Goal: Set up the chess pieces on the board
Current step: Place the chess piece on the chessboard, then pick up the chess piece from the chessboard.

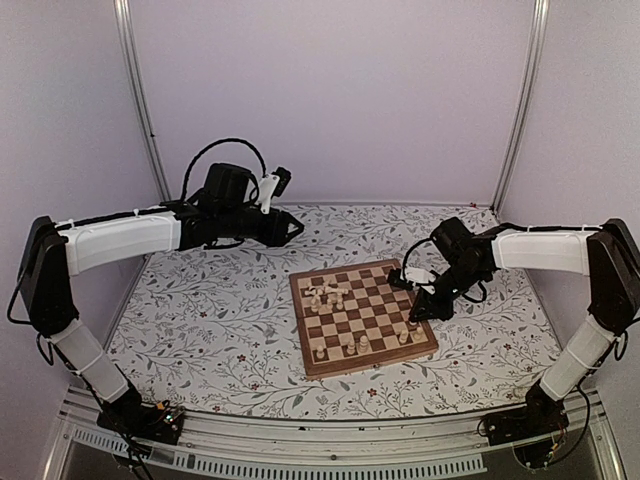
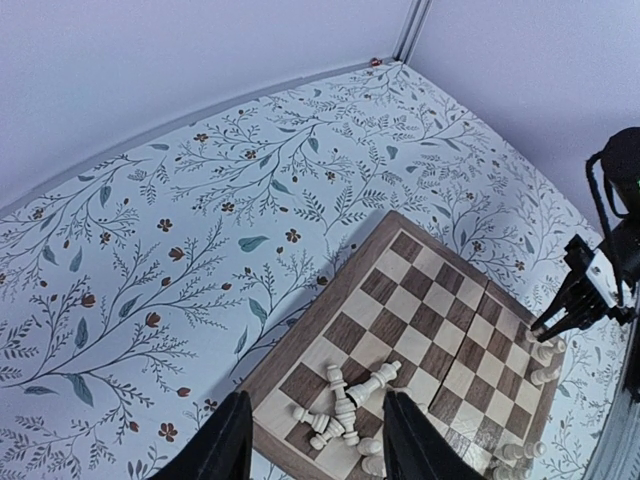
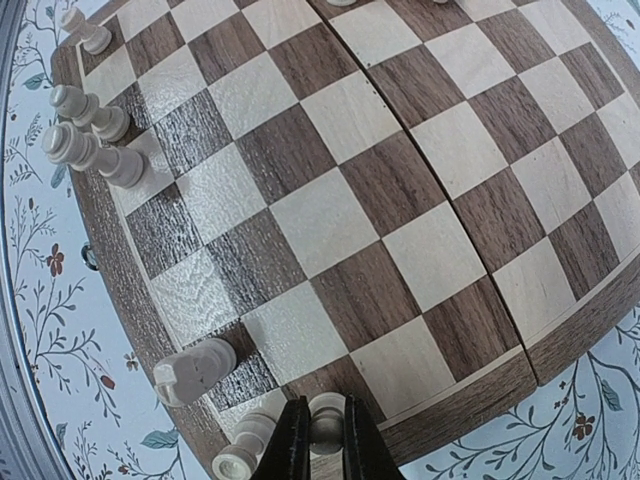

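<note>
Now we have the right pincer (image 3: 325,402) clamped on one piece (image 3: 325,428) at the right edge of the board (image 1: 372,305). Our left pincer (image 2: 317,400) hangs above the board, fingers apart and holding nothing, over toppled pieces (image 2: 345,398) heaped near the far left corner.

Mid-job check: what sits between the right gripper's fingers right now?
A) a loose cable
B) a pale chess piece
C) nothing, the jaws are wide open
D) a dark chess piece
B: in the right wrist view the right gripper is closed on a pale chess piece at the edge of the board.
</note>
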Robot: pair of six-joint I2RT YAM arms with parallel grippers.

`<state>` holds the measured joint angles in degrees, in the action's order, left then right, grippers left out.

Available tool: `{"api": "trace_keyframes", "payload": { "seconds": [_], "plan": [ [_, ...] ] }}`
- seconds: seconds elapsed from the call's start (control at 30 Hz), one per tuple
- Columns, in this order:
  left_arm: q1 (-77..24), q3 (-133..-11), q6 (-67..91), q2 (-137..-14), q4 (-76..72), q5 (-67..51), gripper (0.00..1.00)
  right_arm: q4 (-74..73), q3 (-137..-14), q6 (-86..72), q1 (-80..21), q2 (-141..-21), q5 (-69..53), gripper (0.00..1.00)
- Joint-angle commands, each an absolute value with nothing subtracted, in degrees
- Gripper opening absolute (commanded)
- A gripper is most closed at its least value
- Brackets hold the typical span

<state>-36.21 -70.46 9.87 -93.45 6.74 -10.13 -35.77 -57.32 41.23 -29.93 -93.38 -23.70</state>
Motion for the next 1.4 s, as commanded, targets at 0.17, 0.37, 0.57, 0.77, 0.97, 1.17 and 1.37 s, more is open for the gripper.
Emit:
{"api": "trace_keyframes", "payload": {
  "seconds": [0.17, 0.37, 0.57, 0.77, 0.97, 1.17, 1.37],
  "plan": [
    [-36.0, -72.3, 9.1, -93.8, 7.3, -10.9, 0.47, -35.2, -57.1, 41.2, -29.8, -94.3, -24.6, 0.07],
    [-36.0, -72.4, 9.2, -93.9, 7.4, -11.0, 0.47, -35.2, -57.3, 41.3, -29.8, -95.0, -24.5, 0.10],
    [-36.0, -72.7, 9.0, -94.3, 7.8, -11.2, 0.47, -36.9, -59.1, 40.8, -29.8, -95.2, -25.0, 0.23],
    [-36.0, -73.9, 8.1, -95.7, 9.8, -12.4, 0.48, -41.8, -65.6, 40.9, -28.3, -92.4, -27.3, 0.32],
    [-42.6, -79.1, 3.1, -100.8, 18.9, -4.6, 0.44, -33.8, -64.6, 38.1, -24.3, -87.9, -30.7, 0.35],
    [-50.5, -86.9, 1.7, -108.2, 32.0, 6.2, 0.37, -25.2, -55.6, 36.7, -22.6, -84.0, -30.9, 0.36],
    [-50.9, -86.1, 4.0, -110.4, 35.0, 3.9, 0.38, -23.5, -54.8, 37.2, -22.5, -84.3, -29.5, 0.36]
  ]
}}
